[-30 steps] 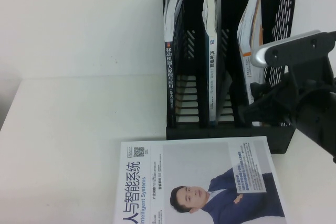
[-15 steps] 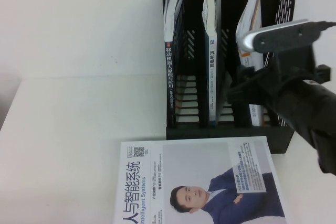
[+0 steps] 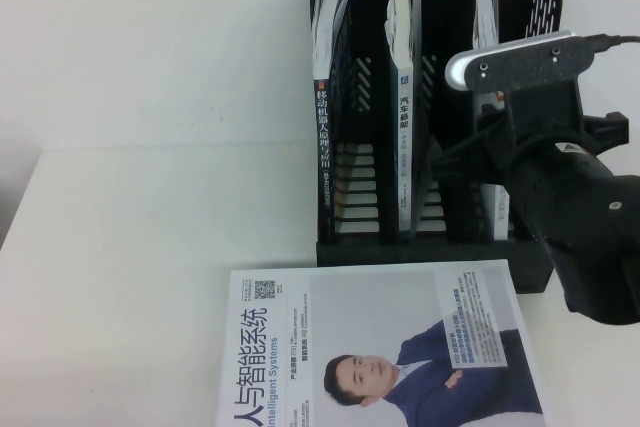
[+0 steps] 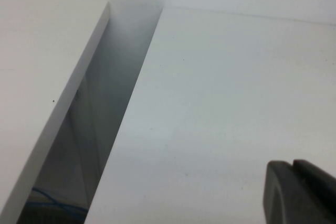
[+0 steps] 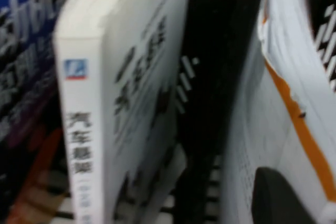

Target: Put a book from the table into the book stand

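**A:** Book (image 3: 485, 17) position, against the right hand (image 3: 480, 162)?

**B:** It stands upright in the right slot of the book stand (image 3: 545, 7), pages up. The right hand is at that slot's open front, right against the book's orange-striped cover.

**A:** Grasping it?

**B:** I cannot tell whether that hand is clenched or released. Its black arm reaches in from the stand's right, with the wrist camera level above it.

**A:** The left hand (image 4: 294, 192)?

**B:** Clenched, holding nothing, low over bare bench (image 3: 150, 247), away from the stand.
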You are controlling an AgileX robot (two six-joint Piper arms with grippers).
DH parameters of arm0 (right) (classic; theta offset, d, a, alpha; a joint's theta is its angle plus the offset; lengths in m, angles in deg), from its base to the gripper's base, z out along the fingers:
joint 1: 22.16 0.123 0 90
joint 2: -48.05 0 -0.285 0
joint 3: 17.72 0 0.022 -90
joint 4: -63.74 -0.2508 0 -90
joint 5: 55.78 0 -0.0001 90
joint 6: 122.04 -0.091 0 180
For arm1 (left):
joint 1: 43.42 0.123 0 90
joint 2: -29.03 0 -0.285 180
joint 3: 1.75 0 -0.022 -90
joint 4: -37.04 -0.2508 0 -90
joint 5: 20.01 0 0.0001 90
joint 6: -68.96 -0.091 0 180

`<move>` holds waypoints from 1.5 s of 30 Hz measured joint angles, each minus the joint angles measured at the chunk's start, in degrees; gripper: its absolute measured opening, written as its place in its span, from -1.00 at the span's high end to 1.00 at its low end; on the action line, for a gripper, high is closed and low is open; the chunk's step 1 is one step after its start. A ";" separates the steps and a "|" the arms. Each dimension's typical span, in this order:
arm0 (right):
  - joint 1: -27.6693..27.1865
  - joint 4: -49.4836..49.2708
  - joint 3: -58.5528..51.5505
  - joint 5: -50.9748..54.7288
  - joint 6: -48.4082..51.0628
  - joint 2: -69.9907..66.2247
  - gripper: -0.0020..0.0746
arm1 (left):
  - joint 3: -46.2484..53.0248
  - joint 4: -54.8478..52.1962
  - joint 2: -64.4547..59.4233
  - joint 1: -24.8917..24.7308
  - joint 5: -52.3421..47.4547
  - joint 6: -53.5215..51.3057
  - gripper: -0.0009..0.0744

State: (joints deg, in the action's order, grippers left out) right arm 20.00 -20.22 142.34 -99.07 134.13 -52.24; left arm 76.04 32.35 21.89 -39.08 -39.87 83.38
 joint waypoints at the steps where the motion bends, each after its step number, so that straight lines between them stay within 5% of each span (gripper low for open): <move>1: 0.00 0.30 0.00 -0.63 -0.10 -0.10 0.63 | 0.00 0.00 0.00 0.00 0.00 0.00 0.98; 17: -0.24 9.24 3.16 -9.15 -7.45 -1.61 0.64 | 0.00 0.00 0.00 0.00 0.00 0.00 0.98; 36: -6.31 10.61 5.36 -1.29 -9.84 -4.55 0.63 | 0.00 -0.09 0.00 0.64 0.00 0.00 0.98; 45: -6.31 0.27 8.30 0.29 -3.79 -5.01 0.32 | 0.00 -0.09 0.00 0.64 0.00 0.00 0.98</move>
State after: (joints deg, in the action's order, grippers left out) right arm 13.69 -19.95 150.64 -98.78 130.34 -57.25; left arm 76.04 32.26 21.89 -38.44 -39.87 83.38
